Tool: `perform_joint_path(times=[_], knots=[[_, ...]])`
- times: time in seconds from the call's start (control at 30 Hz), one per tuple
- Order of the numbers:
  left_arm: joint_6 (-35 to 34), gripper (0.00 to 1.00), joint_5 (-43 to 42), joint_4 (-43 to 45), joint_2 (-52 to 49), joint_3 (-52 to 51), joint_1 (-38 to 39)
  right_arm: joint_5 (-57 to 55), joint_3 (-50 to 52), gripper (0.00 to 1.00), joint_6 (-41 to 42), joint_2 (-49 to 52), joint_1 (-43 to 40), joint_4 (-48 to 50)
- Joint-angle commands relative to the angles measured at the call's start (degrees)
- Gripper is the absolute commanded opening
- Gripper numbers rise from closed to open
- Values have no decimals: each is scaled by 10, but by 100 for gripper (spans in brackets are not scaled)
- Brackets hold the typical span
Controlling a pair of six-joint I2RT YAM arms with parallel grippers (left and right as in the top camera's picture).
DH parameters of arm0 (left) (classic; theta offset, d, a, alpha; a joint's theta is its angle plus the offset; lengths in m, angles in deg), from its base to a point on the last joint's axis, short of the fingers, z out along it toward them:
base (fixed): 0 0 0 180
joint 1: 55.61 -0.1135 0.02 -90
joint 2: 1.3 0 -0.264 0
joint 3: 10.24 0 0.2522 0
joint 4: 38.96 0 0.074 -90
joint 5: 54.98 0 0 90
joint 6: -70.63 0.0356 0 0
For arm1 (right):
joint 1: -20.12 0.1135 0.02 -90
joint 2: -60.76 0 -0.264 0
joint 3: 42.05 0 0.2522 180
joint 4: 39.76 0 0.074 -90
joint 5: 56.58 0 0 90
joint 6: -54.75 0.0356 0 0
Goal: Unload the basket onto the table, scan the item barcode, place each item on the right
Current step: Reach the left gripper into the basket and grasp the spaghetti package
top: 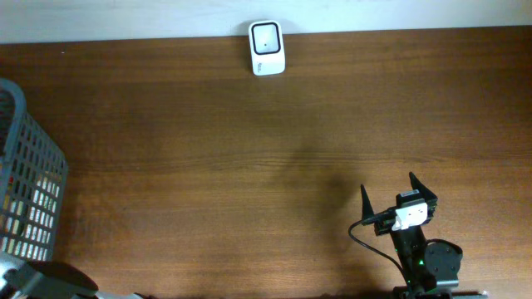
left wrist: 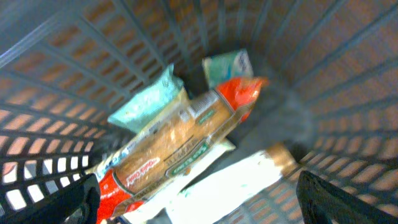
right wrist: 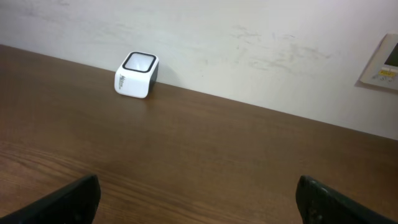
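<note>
Hovering left claw [left wrist: 199, 202]: apart, empty, aimed into your basket [left wrist: 56, 74] for a pick.
Item: red-ended packet [left wrist: 180, 146] lies topmost inside.
Right claw [top: 389, 188]: apart, idle, leaving scanner [top: 267, 47] on tabletop [top: 208, 166] unobstructed.

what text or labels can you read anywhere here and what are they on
No text reads clearly.
On the red-ended packet in the basket: green-band lettering, too blurred.
On the barcode scanner: dark marks on its side, too small.
On the wall panel: marks too small.
</note>
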Motion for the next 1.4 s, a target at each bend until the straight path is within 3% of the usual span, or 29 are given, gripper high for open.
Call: perform_joint_path(times=[0.0, 0.07, 0.37, 0.4, 0.43, 0.5, 0.57, 0.6, 0.77, 0.93, 1.13, 1.23, 1.37], knots=[[123, 100, 13, 57, -19, -94, -20, 5, 4, 99, 6, -4, -4, -2], [185, 99, 12, 106, -31, -148, -43, 5, 4, 99, 6, -4, -4, -2], [244, 99, -46, 170, -184, -182, -79, 5, 4, 99, 6, -4, -4, -2], [244, 92, -46, 171, -190, -182, -79, 5, 4, 99, 6, -4, -4, -2], [244, 78, -46, 172, -190, -181, -79, 5, 4, 98, 6, -4, -4, -2], [243, 37, -47, 172, -190, -181, -78, 5, 4, 98, 6, -4, -4, -2], [235, 6, -55, 167, -182, -175, -76, 5, 4, 99, 6, -4, -4, -2], [235, 2, -55, 163, -172, -168, -75, 5, 4, 99, 6, -4, -4, -2], [235, 0, -95, 168, -54, -124, -42, 5, 4, 99, 6, -4, -4, -2], [180, 0, -95, 290, 129, -106, 67, 5, 4, 99, 6, -4, -4, -2], [159, 0, 8, 307, 239, -106, 252, 5, 4, 99, 6, -4, -4, -2], [159, 0, 35, 271, 222, -106, 264, 5, 4, 98, 6, -4, -4, -2], [160, 0, -140, 183, 211, -106, 332, 5, 4, 99, 6, -4, -4, -2]])
